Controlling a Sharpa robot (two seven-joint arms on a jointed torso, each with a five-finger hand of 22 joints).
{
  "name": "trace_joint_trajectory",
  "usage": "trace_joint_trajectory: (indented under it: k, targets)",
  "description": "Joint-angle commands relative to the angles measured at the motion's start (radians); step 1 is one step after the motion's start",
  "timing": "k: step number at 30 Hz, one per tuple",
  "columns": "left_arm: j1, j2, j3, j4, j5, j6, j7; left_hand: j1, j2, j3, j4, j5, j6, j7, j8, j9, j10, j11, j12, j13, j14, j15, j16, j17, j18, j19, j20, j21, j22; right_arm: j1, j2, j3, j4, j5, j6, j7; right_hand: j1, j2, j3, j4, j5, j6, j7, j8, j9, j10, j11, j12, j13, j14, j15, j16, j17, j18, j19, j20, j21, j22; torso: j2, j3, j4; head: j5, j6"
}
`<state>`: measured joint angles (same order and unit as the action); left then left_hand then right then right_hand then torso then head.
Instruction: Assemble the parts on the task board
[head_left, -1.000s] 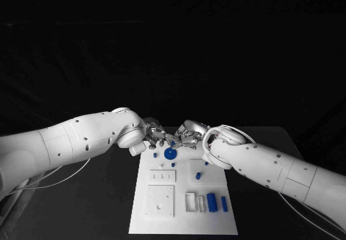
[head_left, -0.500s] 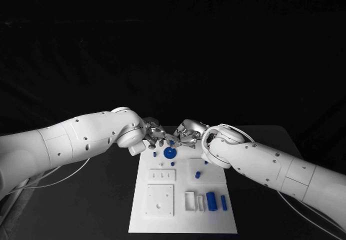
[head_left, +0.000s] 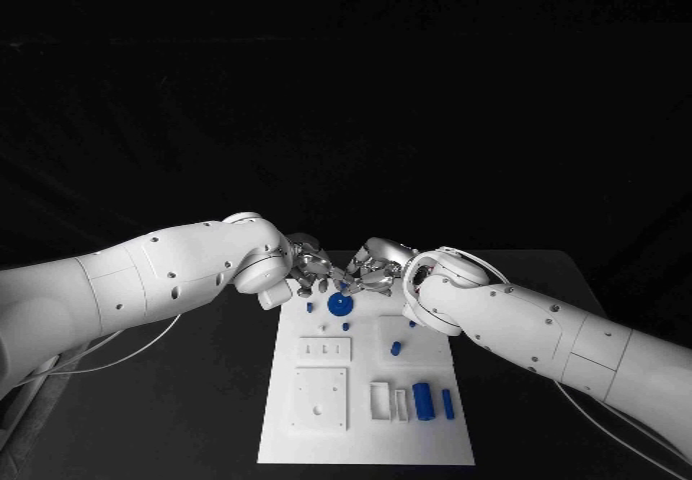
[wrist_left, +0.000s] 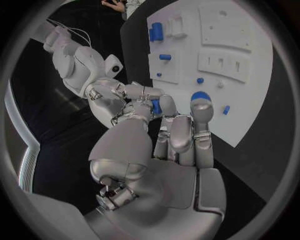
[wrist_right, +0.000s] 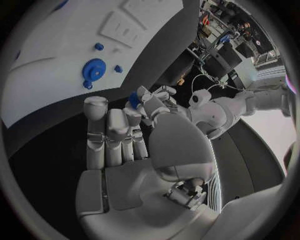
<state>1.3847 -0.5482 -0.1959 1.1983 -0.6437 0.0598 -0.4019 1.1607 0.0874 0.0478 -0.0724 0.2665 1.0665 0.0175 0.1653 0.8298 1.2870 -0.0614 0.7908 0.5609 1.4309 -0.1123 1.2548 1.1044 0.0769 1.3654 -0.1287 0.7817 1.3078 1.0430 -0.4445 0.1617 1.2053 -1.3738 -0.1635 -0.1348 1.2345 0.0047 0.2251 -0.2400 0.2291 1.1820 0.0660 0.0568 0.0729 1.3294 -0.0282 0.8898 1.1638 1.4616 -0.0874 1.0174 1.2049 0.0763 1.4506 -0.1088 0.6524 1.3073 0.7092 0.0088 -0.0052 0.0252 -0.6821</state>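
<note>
the two silver robot hands meet at the far end of the white rectangular task board (head_left: 368, 400), which lies lengthwise in the middle of the black bench (head_left: 216, 400).

the left robot hand (head_left: 309, 266) and the right robot hand (head_left: 378, 270) sit fingertip to fingertip above the board's far edge. between them is a small blue cylindrical part (wrist_left: 155, 105); in the left wrist view it sits among the fingertips of both robot hands, and in the right wrist view the same blue piece (wrist_right: 134, 99) shows where the two sets of fingers touch. the right robot hand's fingertips are closed round it; the left robot hand's thumb and a finger press against it too, while its other fingers stretch forward over the board. exactly which hand carries the load cannot be told.

just below the hands, on the board's far portion, lies a round blue disc with small holes (head_left: 340, 304), with a tiny blue peg (head_left: 309, 309) beside it and another blue stud (head_left: 346, 327) near it. further toward the robot a short blue pin (head_left: 395, 349) lies alone. at the near end, beside a white slotted holder (head_left: 381, 402), lie a thick blue cylinder (head_left: 423, 400) and a thinner blue rod (head_left: 447, 404). two raised white plates (head_left: 323, 351) occupy the board's left half.
</note>
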Motion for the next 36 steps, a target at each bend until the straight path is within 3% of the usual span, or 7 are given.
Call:
trace_joint_trajectory:
  k: [1,8,14,18,23,27,36]
  targets:
    - [0.000,0.002,-0.001,0.001,-0.006,0.027,0.016,0.018,0.037,0.032,-0.036,0.027,-0.005,-0.006,-0.003,-0.001,-0.006,-0.003,-0.007,-0.002,-0.006,-0.001,-0.005,-0.002,-0.020,-0.001,-0.004,-0.006,0.061,0.001,0.002,0.001,0.000,-0.007,0.002,0.000,-0.002,0.000,0.002,0.006,0.004,0.007,0.001,0.006,0.001,0.003,-0.003,0.005,0.001,0.004,-0.003,0.005,0.001,-0.011,0.009,0.000,0.004,0.081,0.000,0.0001,-0.0003,0.001,0.000]
    - [0.000,-0.001,-0.001,0.003,-0.001,0.033,0.022,-0.006,0.064,0.076,-0.083,0.053,-0.013,-0.002,0.008,0.010,-0.006,-0.001,-0.011,-0.005,-0.008,0.001,-0.006,-0.003,-0.020,-0.004,-0.002,-0.012,0.059,0.001,0.006,0.001,-0.010,-0.008,0.006,-0.001,-0.002,0.000,0.002,0.006,0.004,0.007,0.001,0.006,0.001,0.003,-0.003,0.005,0.001,0.004,-0.003,0.005,0.001,-0.011,0.009,0.000,0.004,0.081,0.000,0.0004,0.0000,-0.001,-0.001]
    - [0.000,-0.001,-0.001,0.004,-0.004,0.034,0.021,-0.034,0.088,0.116,-0.122,0.069,-0.026,-0.001,0.038,0.054,0.003,0.001,-0.024,-0.011,-0.007,0.001,-0.006,-0.001,-0.024,-0.005,-0.003,-0.016,0.058,0.001,0.006,0.001,-0.015,-0.008,0.007,-0.002,-0.003,0.000,0.002,0.007,0.006,0.007,0.001,0.006,0.001,0.003,-0.003,0.004,0.000,0.004,-0.003,0.004,0.001,-0.012,0.009,0.000,0.002,0.081,0.000,0.0003,-0.0005,-0.002,0.000]
    - [0.000,-0.002,-0.001,0.004,-0.004,0.035,0.021,-0.060,0.104,0.138,-0.133,0.107,-0.034,0.002,0.049,0.072,0.001,0.001,-0.025,-0.009,-0.008,0.002,-0.010,-0.005,-0.023,-0.005,-0.002,-0.022,0.057,0.001,0.005,0.001,-0.016,-0.008,0.006,-0.001,-0.005,-0.001,0.002,0.008,0.007,0.007,0.001,0.006,0.001,0.002,-0.003,0.002,-0.001,0.004,-0.003,0.003,0.000,-0.012,0.008,-0.001,-0.001,0.080,0.000,0.0005,-0.0006,-0.001,0.000]
    - [0.000,-0.003,-0.001,0.003,-0.005,0.034,0.021,-0.089,0.110,0.167,-0.142,0.179,-0.036,0.003,0.055,0.084,-0.001,0.002,-0.026,-0.008,-0.008,0.002,-0.013,-0.008,-0.023,-0.006,-0.002,-0.026,0.056,0.001,0.003,0.001,-0.016,-0.007,0.000,0.001,-0.009,-0.003,0.000,0.011,0.015,0.005,0.001,0.006,0.000,0.001,-0.003,-0.002,-0.003,0.004,-0.003,0.000,-0.002,-0.012,0.008,0.000,-0.005,0.079,0.000,0.0014,-0.0002,0.000,-0.001]
    - [0.000,-0.004,-0.001,0.003,-0.008,0.031,0.021,-0.112,0.106,0.193,-0.155,0.212,-0.036,0.000,0.068,0.105,0.002,0.000,-0.026,-0.007,-0.007,0.001,-0.010,-0.003,-0.024,-0.004,-0.003,-0.022,0.058,0.001,0.001,0.001,-0.015,-0.003,-0.004,0.004,-0.017,-0.011,-0.007,0.018,0.044,-0.009,0.004,0.006,-0.002,-0.007,-0.001,-0.020,-0.015,0.001,-0.002,-0.011,-0.010,-0.011,0.004,0.001,-0.023,0.075,0.000,0.0012,-0.0005,0.001,-0.001]
    - [0.000,-0.004,-0.001,0.003,-0.014,0.028,0.025,-0.116,0.100,0.207,-0.170,0.226,-0.034,-0.001,0.072,0.115,0.005,0.000,-0.026,-0.006,-0.004,0.000,-0.006,0.001,-0.025,-0.003,-0.005,-0.020,0.058,0.001,-0.001,0.001,-0.016,-0.001,-0.005,0.006,-0.013,-0.013,-0.011,0.021,0.046,-0.013,0.005,0.006,-0.001,-0.008,-0.001,-0.022,-0.018,0.002,-0.001,-0.015,-0.012,-0.010,0.004,0.001,-0.029,0.075,0.000,0.0009,-0.0010,0.000,-0.003]
